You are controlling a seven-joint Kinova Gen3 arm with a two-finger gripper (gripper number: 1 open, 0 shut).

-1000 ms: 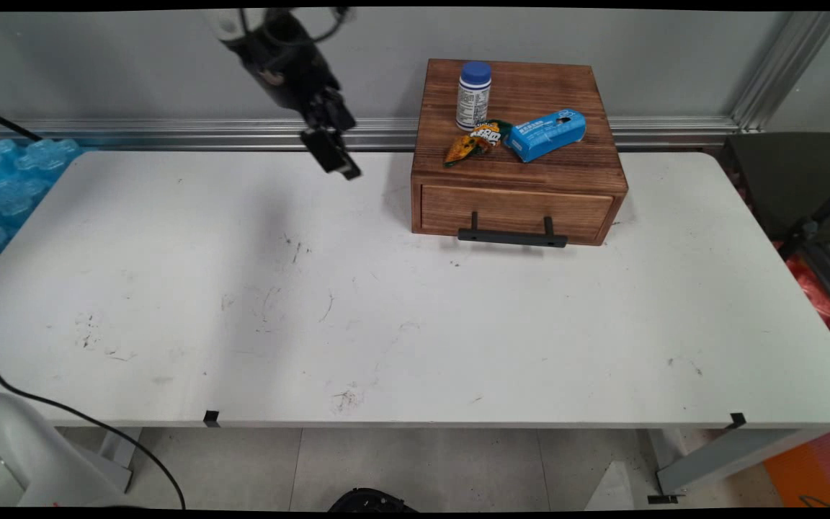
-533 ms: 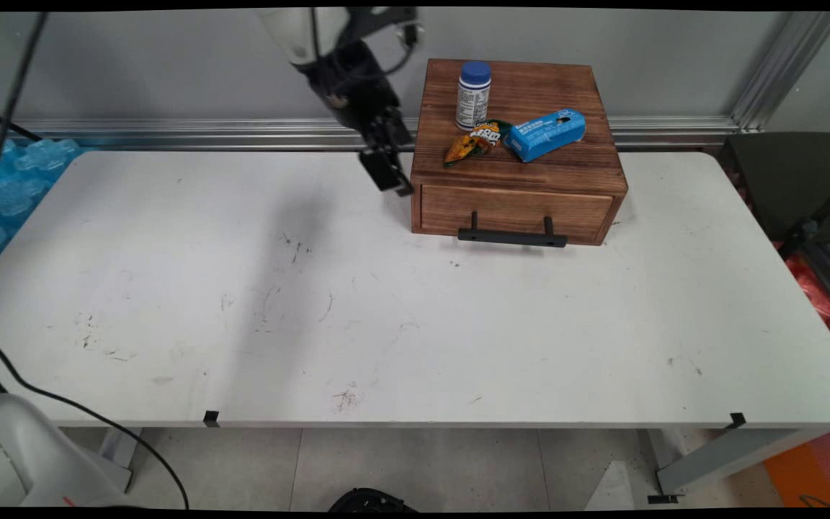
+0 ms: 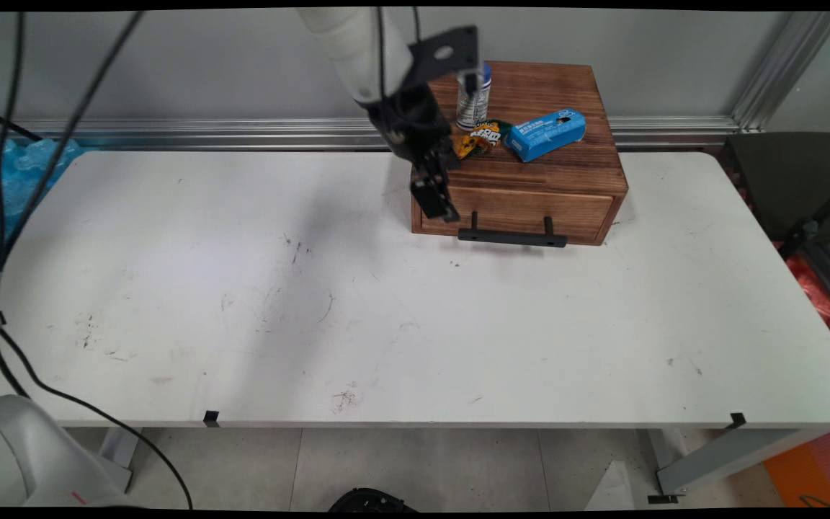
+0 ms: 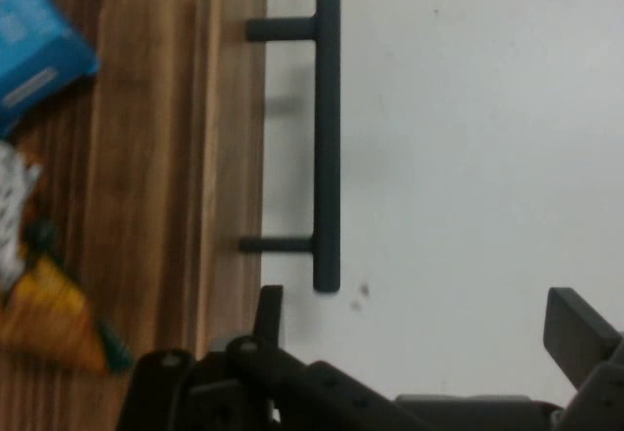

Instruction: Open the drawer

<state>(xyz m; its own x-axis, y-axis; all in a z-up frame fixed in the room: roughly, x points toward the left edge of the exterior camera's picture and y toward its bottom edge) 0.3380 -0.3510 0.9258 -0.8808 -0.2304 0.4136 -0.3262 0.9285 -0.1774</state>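
A wooden drawer box stands at the table's back, its drawer closed, with a black bar handle on the front. On its top are a white bottle with a blue cap, an orange snack packet and a blue carton. My gripper hangs over the box's front left corner, pointing down, open and holding nothing. In the hand view the gripper sits just past one end of the handle, with the box top, carton and packet to the left.
Blue bubble wrap lies off the table's left end. A dark chair stands beyond the right end. Black cables hang down on the left. A metal rail runs along the wall behind.
The arm has swung right and down, from above the table's back middle to the box's front left corner. The things on the box have not moved.
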